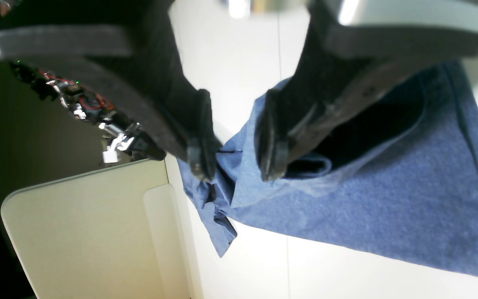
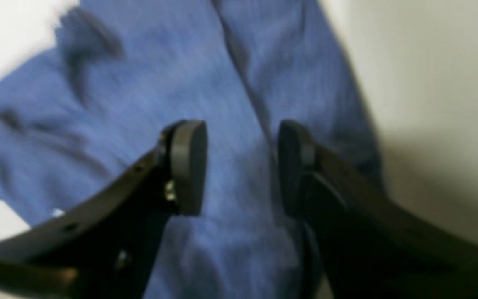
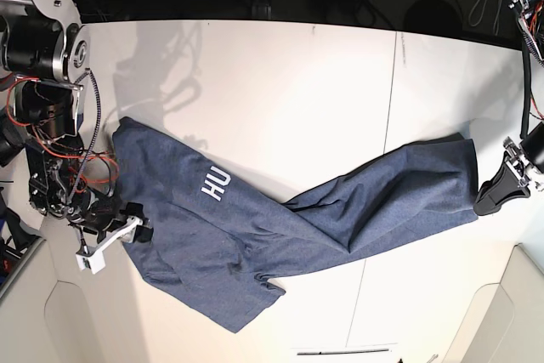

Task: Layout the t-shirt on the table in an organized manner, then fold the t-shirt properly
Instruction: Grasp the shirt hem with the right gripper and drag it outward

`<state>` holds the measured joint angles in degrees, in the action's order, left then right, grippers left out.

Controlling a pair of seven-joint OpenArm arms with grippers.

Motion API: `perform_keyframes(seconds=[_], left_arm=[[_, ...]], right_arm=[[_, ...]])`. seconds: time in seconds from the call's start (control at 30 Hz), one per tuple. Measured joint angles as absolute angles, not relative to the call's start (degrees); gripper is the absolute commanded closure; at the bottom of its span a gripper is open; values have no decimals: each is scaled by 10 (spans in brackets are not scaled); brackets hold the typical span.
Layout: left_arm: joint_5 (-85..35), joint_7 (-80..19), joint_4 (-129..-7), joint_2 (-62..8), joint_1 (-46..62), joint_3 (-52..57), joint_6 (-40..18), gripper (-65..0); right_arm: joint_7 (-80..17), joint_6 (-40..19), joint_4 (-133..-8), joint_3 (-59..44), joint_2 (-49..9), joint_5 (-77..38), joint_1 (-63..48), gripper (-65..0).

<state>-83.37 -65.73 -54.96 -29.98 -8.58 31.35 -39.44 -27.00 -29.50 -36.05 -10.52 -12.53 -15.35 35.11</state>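
Off-white and smooth, the table (image 3: 280, 82) filled most of the base view, with a thin dark seam line (image 3: 387, 133) that ran across it from the far edge toward the near edge. On the table lay the t-shirt (image 3: 280, 227), heathered navy blue, stretched in a long crooked band from one side of the base view to the other. It was not flat: folds and wrinkles ran along the middle, and one part hung toward the near edge. White block letters (image 3: 214, 183) showed on the wider part, only a few of them readable.

At the right of the base view the left gripper (image 3: 497, 193) stood at the end of the shirt, just beside its hem. In the left wrist view its two dark fingers (image 1: 199, 158) were apart, with a clear gap between them. Blue cloth lay under and behind the tips, and nothing was pinched between them, so this gripper was released. Whether a fingertip touched the edge of the fabric, I cannot tell for sure.

At the left of the base view the right gripper (image 3: 127, 227) was at the other end of the shirt, on the edge of the cloth. In the blurred right wrist view its pads (image 2: 187, 166) stood apart above the blue fabric, and a seam of the shirt ran between them. No cloth was clamped there, so it was released too.
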Motion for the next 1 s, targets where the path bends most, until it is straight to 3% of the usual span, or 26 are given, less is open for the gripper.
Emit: perform_keyframes(seconds=[0.47, 0.63, 0.77, 1.0], left_arm=[[-834, -657, -550, -300, -86, 314, -394, -226], [-834, -655, -550, -300, -86, 314, -394, -226], [-834, -655, -550, -300, -86, 314, -394, -226], [-834, -655, -550, -300, -86, 314, -394, -226]], right_arm=[[-247, -270, -342, -105, -115, -126, 344, -271], [-247, -270, -342, -105, -95, -126, 333, -178], [-218, -270, -342, -105, -93, -126, 335, 0], [-183, -270, -342, -105, -94, -127, 335, 0]])
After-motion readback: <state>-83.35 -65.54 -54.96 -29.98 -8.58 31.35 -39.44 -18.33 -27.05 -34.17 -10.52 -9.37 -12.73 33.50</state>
